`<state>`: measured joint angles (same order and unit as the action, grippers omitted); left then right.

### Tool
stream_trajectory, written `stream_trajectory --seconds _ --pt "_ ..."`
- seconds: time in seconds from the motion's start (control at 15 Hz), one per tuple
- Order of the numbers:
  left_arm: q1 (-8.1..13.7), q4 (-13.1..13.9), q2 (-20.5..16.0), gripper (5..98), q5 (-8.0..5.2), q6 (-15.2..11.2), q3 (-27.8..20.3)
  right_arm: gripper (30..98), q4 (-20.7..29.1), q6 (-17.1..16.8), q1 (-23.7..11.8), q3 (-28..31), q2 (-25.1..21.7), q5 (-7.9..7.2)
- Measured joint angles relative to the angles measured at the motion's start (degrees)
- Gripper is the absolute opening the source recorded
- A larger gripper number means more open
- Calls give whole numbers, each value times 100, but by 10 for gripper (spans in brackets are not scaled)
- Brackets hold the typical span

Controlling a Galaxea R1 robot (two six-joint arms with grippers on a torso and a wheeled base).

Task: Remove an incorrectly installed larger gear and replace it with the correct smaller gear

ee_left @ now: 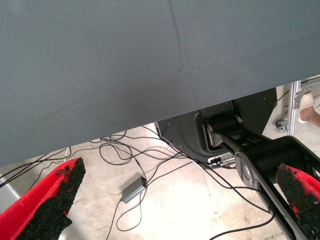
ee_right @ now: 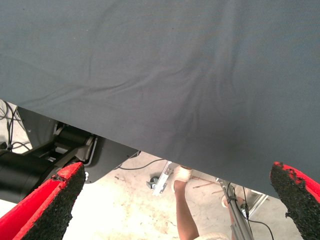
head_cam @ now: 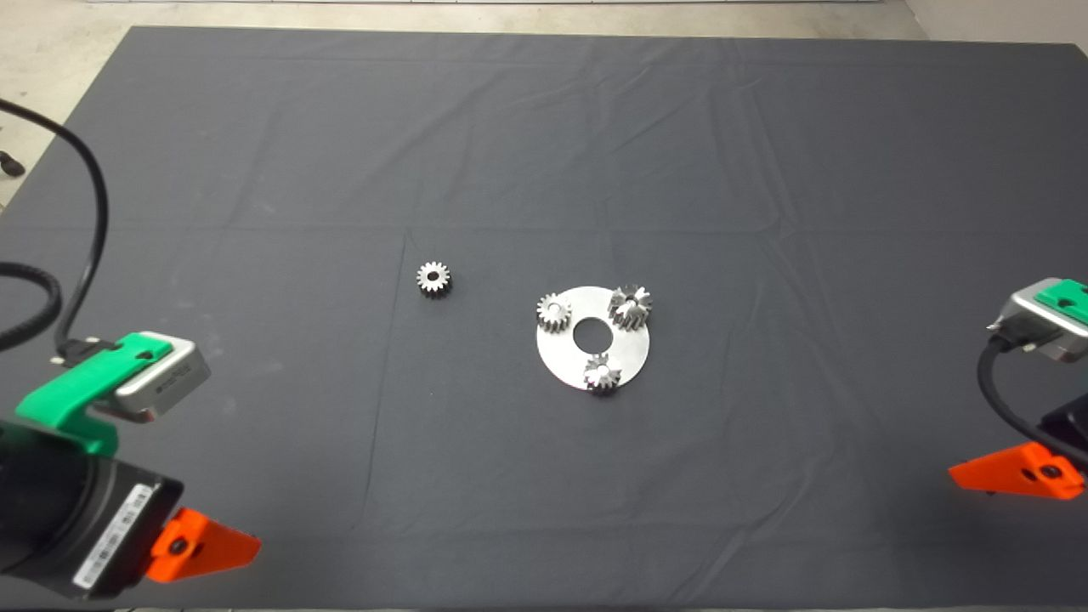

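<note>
- Left gripper (head_cam: 204,544) sits parked at the lower left edge of the mat (head_cam: 544,127). Its fingers (ee_left: 47,205) are spread wide with nothing between them; past the mat's edge its wrist view shows floor, cables (ee_left: 125,155) and a small grey box (ee_left: 134,189).
- Small gear (head_cam: 433,277), bright silver with short straight teeth, lies alone on the mat, well apart from the left gripper, up and to its right. It is left of the plate, not touching it.
- Plate (head_cam: 629,361), a round silver disc with a centre hole, lies near the middle of the mat, between the two grippers and well apart from both.
- Three gears stand on the plate: a bright gear (head_cam: 552,312) at its left edge, a second bright gear (head_cam: 601,373) at its near edge.
- Large gear (head_cam: 630,306), darker with long slanted teeth, stands at the plate's upper right edge, the plate gear closest to the right gripper's side.
- Right gripper (head_cam: 1016,472) sits parked at the lower right edge of the mat. Its fingers (ee_right: 47,207) are spread wide, holding nothing; its wrist view shows floor beyond the mat and a person's leg (ee_right: 185,215).
</note>
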<state>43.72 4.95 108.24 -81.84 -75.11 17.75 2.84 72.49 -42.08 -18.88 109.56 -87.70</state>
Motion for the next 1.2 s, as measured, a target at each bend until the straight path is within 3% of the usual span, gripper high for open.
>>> stream_trajectory --seconds 1.2 --pt "0 0 0 984 -2 0 0 978 -1 -5 0 -2 -3 0"
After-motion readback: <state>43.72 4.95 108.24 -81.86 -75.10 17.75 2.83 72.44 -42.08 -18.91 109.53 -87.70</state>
